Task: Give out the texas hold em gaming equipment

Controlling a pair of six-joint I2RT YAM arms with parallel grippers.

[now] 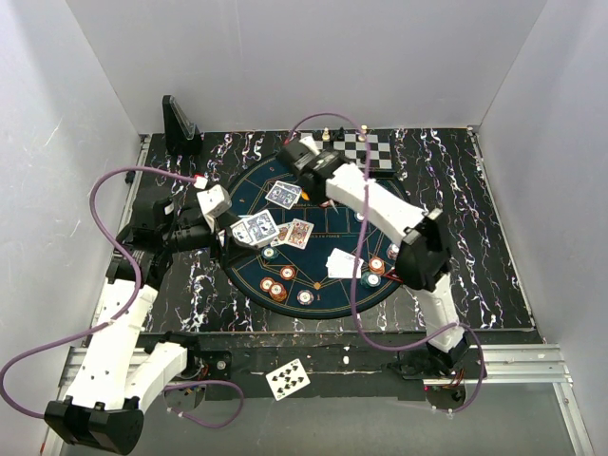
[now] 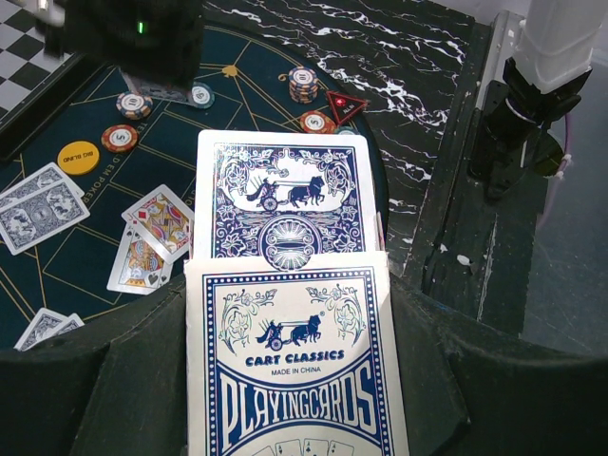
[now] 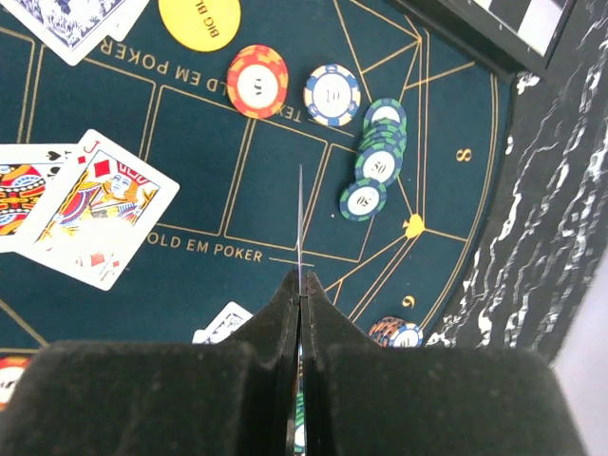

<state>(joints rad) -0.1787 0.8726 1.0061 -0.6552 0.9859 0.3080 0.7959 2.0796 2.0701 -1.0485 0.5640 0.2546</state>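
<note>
L gripper (image 2: 285, 399) clamped on card box (image 2: 294, 361), bottom centre, w/ deck (image 2: 282, 195) sticking out. R gripper (image 3: 299, 285) closed on one card (image 3: 300, 223) edge-on, frame centre. Chips (image 3: 372, 166) and jack (image 3: 90, 209) lie on mat (image 3: 199, 180).

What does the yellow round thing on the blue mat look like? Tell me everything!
The yellow disc is a flat, round marker, plain yellow with small dark letters; in the left wrist view they read "BIG BLIND". It looks like smooth plastic. It lies flat on the dark-blue mat, near an orange chip and some face-down cards, apparently touching neither. Its top edge is cut off in the right wrist view. No fingers touch it.
</note>
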